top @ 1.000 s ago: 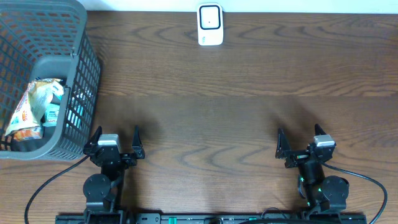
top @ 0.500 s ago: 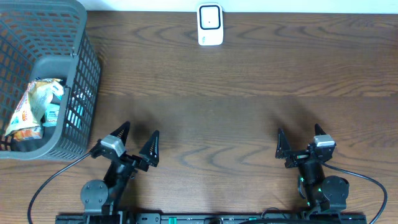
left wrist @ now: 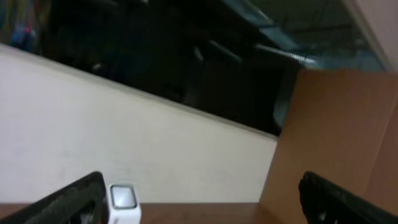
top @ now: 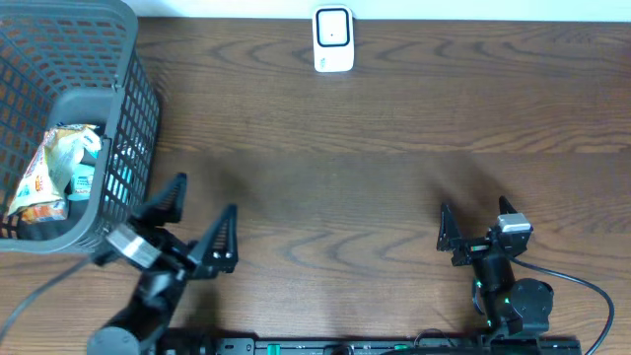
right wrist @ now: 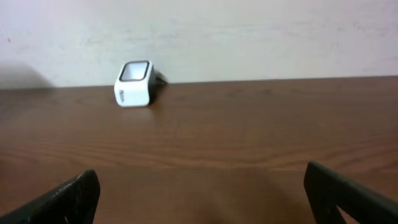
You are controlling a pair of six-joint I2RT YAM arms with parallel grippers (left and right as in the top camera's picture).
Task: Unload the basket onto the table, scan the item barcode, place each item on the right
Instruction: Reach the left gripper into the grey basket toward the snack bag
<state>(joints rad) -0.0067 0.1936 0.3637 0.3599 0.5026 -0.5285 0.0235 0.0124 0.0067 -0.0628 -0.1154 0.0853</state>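
The item point(top: 47, 176), a crinkled packet printed in white, orange and green, is seen lying inside the grey mesh basket point(top: 128, 69) at the left edge of the tabletop point(top: 394, 177). A smaller teal-and-white pack point(top: 84, 180) is tucked beside it. Its print is too small to be read from overhead (the barcode cannot be made out).

The white scanner point(top: 333, 39) is stood at the far edge of the tabletop, well apart from the basket.

The left gripper point(top: 205, 195) is held released, fingers spread wide and empty, tilted just beside the basket's near corner. The right gripper point(top: 473, 210) is likewise spread open with nothing held, at the front right.

The pale wall point(right wrist: 249, 31) behind the scanner is shown by the wrist views and, as a strip at the top, from overhead; the basket and item are shown only from overhead.
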